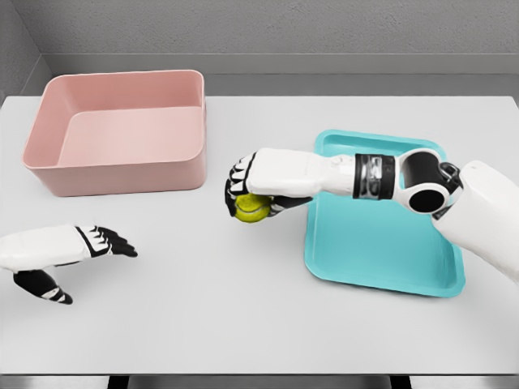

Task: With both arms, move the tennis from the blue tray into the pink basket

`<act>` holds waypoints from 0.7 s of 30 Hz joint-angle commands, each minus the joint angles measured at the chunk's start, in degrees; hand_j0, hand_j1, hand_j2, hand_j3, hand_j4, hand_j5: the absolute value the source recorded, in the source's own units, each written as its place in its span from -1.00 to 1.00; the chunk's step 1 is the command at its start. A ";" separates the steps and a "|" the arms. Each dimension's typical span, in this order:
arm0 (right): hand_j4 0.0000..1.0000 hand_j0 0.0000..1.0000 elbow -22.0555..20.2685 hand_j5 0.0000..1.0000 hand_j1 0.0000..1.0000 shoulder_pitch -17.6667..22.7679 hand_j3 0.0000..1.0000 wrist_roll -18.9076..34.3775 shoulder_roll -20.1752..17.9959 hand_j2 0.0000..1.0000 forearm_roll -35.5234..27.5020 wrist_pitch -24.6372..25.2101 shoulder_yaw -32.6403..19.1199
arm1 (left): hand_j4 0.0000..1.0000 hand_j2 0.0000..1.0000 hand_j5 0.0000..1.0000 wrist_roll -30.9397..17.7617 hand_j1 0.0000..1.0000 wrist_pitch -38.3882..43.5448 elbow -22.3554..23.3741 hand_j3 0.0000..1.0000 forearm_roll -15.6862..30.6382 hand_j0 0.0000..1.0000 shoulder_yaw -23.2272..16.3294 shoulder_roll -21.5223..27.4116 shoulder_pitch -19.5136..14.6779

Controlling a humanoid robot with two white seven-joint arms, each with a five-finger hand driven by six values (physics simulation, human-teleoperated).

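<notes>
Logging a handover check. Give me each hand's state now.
Left hand: open, holding nothing.
Right hand: closed on the tennis ball.

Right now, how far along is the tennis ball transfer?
Done: the tennis ball is off the blue tray. In hand: the right hand grips it above the table. Left: handover to the open left hand, then into the pink basket.

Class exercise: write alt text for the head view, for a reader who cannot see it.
The robot's right hand grips a yellow-green tennis ball over the white table, between the blue tray and the pink basket. The left hand rests open near the table's left edge.
</notes>
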 commanded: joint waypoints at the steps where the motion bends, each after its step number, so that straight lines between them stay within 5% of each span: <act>1: -0.08 -0.08 0.75 -0.08 -0.08 0.00 -0.08 0.24 2.64 -0.08 1.66 0.12 1.42 | 1.00 1.00 1.00 -0.97 1.00 0.09 -0.11 1.00 1.52 1.00 1.02 0.03 0.00; 8: -0.07 -0.07 1.02 -0.07 -0.07 0.09 -0.07 1.03 5.19 -0.07 3.42 0.12 3.71 | 1.00 1.00 1.00 -0.70 1.00 0.09 -0.82 1.00 4.07 1.00 2.78 0.03 -0.70; 10: 0.33 0.33 1.37 0.33 0.33 0.09 0.33 1.12 5.19 0.33 3.42 0.12 3.18 | 1.00 1.00 1.00 -0.53 1.00 0.09 -0.90 1.00 4.59 1.00 3.39 0.03 -0.79; 13: 0.53 0.53 1.81 0.53 0.53 0.18 0.53 1.38 5.28 0.53 3.51 0.12 3.09 | 1.00 1.00 1.00 -0.35 1.00 0.09 -0.99 1.00 4.68 1.00 4.36 -0.06 -0.88; 21: 0.76 0.76 1.98 0.76 0.76 0.44 0.76 2.09 5.89 0.76 6.32 0.12 3.01 | 1.00 1.00 1.00 0.09 1.00 0.09 -0.99 1.00 6.09 1.00 4.36 0.12 -0.53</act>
